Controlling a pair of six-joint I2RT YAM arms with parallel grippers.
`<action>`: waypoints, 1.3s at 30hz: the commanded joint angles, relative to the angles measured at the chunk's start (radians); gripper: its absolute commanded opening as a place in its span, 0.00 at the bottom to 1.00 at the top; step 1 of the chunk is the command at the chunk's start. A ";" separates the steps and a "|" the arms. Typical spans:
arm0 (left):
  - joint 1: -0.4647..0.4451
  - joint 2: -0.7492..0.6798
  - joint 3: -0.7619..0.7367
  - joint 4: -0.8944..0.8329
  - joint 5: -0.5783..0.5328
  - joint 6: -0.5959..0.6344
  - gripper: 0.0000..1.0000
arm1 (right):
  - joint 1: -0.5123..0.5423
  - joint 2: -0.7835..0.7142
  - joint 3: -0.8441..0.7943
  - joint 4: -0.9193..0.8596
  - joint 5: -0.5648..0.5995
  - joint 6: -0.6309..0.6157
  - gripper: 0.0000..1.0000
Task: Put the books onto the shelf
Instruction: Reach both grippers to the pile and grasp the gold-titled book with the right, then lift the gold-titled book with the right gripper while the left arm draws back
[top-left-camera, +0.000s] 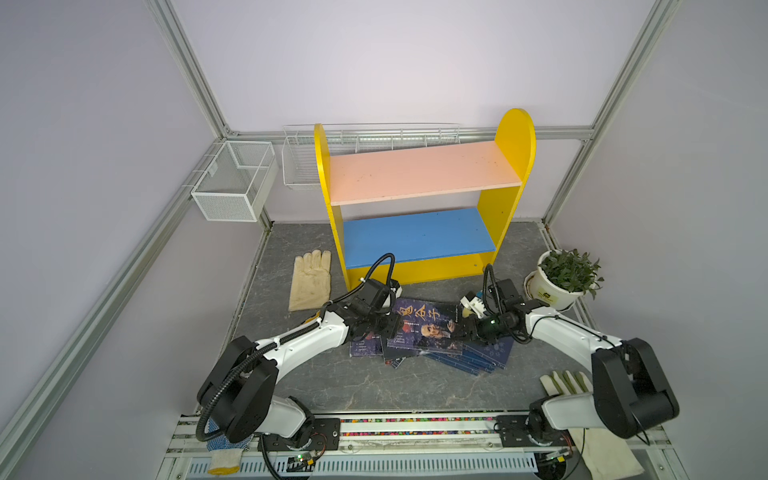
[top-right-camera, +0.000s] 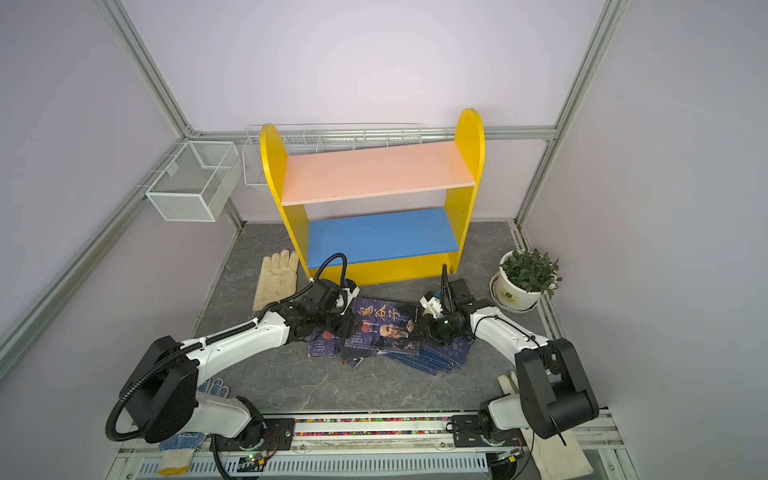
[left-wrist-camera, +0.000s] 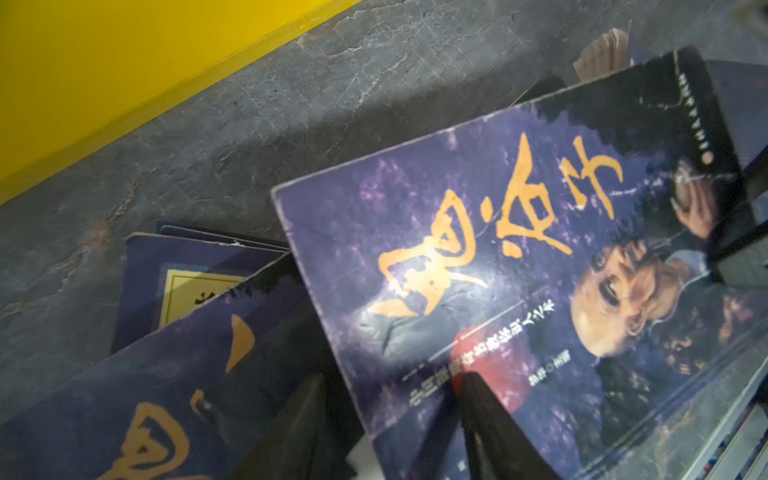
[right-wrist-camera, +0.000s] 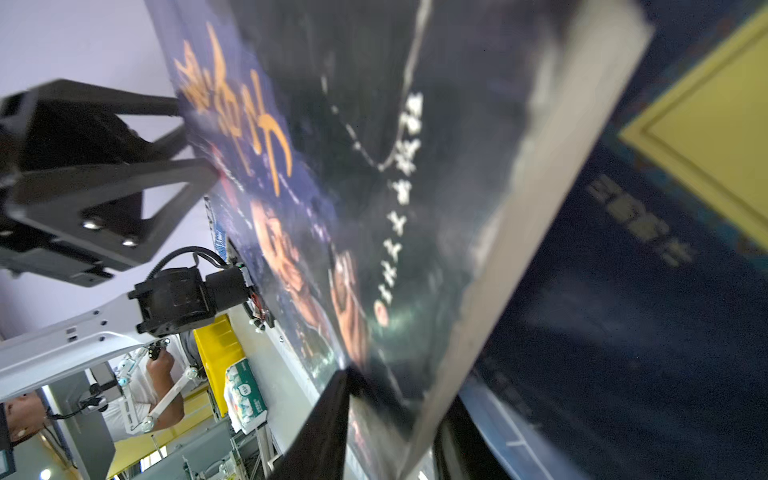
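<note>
Grey, stone-patterned tabletop (top-left-camera: 374, 386) carries the books (top-left-camera: 482, 359) in a loose pile just in front of the shelf (top-left-camera: 419, 174). The left gripper's jaws straddle and the right gripper's jaws pinch opposite edges of the top book (top-left-camera: 424, 326), which sits tilted above the pile.

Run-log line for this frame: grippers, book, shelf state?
phase: pick top book | left gripper: jaws straddle one edge, grip unclear | right gripper: clamped on opposite edge | shelf: bare
</note>
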 joint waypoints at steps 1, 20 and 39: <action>-0.003 0.026 -0.017 -0.026 0.015 0.010 0.47 | 0.002 -0.058 0.079 0.009 -0.072 0.015 0.30; 0.012 -0.028 0.008 0.141 0.043 -0.070 0.47 | 0.004 -0.042 0.170 0.067 -0.127 0.047 0.11; 0.311 -0.494 -0.303 0.159 -0.456 -0.675 0.78 | -0.012 -0.173 0.310 0.312 -0.247 0.122 0.07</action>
